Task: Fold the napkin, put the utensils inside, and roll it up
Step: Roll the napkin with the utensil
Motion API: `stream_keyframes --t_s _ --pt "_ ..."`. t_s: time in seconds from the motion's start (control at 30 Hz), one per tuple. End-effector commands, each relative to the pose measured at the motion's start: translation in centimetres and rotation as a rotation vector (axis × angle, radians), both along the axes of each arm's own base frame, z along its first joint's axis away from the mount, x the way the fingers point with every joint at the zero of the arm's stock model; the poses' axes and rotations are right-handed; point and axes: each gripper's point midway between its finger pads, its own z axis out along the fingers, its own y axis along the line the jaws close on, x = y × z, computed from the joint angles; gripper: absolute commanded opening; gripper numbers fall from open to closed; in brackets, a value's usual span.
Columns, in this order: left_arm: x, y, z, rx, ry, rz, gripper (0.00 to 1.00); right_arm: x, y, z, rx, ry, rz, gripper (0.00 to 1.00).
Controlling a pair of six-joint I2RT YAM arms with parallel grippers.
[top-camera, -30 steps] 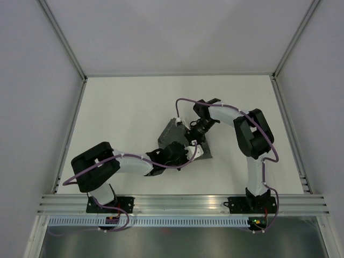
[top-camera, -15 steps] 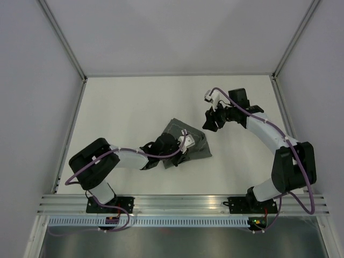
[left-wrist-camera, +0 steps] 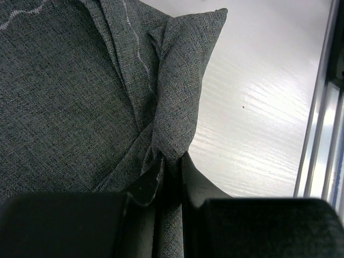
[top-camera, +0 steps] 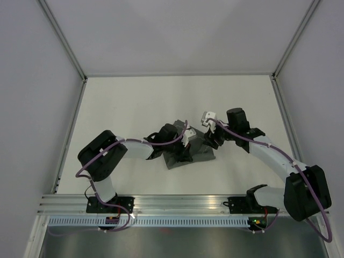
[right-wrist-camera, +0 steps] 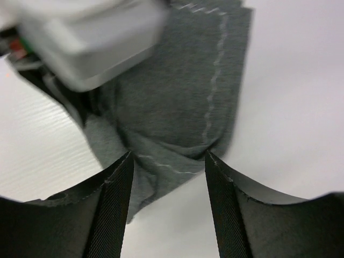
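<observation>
The napkin (top-camera: pixel 200 154) lay bunched in a rumpled, partly folded heap near the middle of the bench (top-camera: pixel 123 107), between the two arms. It looked like a soft, light, felt-like cloth. It was limp, too slack to hold a crease on its own, and likely to sag and drag if lifted by one point. Its rough weave, though, should not slip out of a pinch, and nothing about it seemed fragile. The best hold was judged to be a corner or the stitched edge, at two well-separated points, so that one layer could be drawn flat rather than the whole bundle hauled.

The left arm reached low across the bench toward the right, elbow bent. The left hand (left-wrist-camera: pixel 171 164) was narrow, pinched on a gathered pleat of the napkin, and the cloth puckered into its grip. The right arm stretched from its base up and to the left, wrist tipped down at the heap's right side. The right hand (right-wrist-camera: pixel 167 158) stood wide and held nothing, its fingers (right-wrist-camera: pixel 113 209) framing a stitched corner beneath. The tips were clear of the cloth.
</observation>
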Motion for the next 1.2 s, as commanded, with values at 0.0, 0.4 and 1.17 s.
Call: stream_keyframes --t_s 0.0,0.4,1.17 --pt "-3.6 2.3 -3.5 0.109 0.246 -0.026 0.02 -2.1 0.9 -1.5 -0.055 -0.105 0.123 0.61" --pt "-3.5 2.8 -4.3 0.118 0.437 -0.042 0.02 -7.0 3.3 -4.8 -0.122 -0.155 0.313 0.61" --pt "-3.5 3.4 -6.0 0.148 0.575 -0.033 0.02 -8.6 6.0 -9.2 -0.339 -0.239 0.411 0.49"
